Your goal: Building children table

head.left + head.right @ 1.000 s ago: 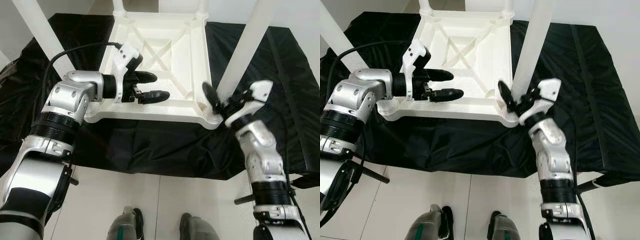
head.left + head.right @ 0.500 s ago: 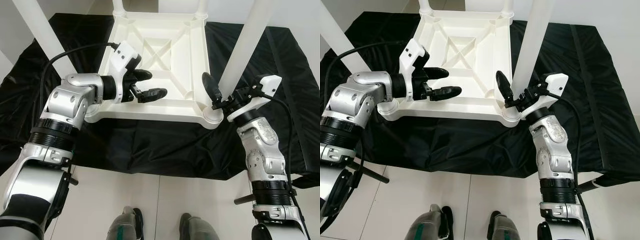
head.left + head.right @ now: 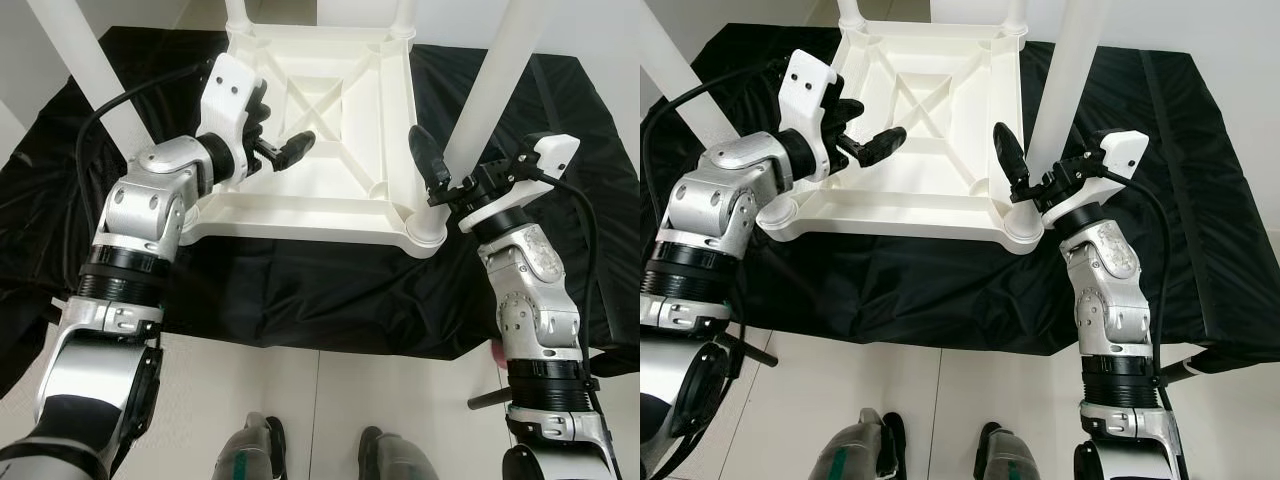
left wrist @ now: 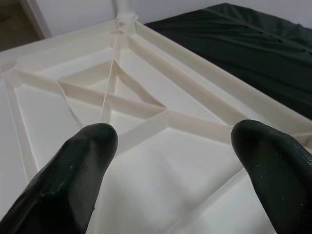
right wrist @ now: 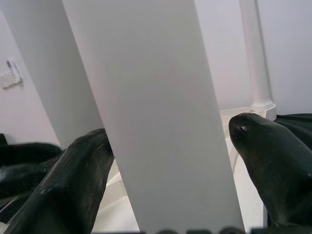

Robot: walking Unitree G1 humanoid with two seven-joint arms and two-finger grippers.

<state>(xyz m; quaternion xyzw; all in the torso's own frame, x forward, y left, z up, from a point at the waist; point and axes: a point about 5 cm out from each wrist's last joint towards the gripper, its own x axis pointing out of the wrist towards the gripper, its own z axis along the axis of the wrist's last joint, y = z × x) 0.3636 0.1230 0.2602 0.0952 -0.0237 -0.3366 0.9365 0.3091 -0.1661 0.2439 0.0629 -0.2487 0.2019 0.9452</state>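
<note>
Now the near-right leg point(image 3: 1065, 75) is straddled by the right gripper point(image 5: 161, 161), seemingly unclamped; it should be squeezed squarely while the spread, empty left gripper point(image 4: 175, 161) steadies the tabletop point(image 3: 330, 205).

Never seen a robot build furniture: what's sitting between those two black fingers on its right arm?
A white table leg stands between the right gripper's open fingers, clearest in the right wrist view. It rises from the upturned table's near right corner.

Left claw point(image 3: 283, 143) spread; right claw point(image 3: 450, 172) spread.
</note>
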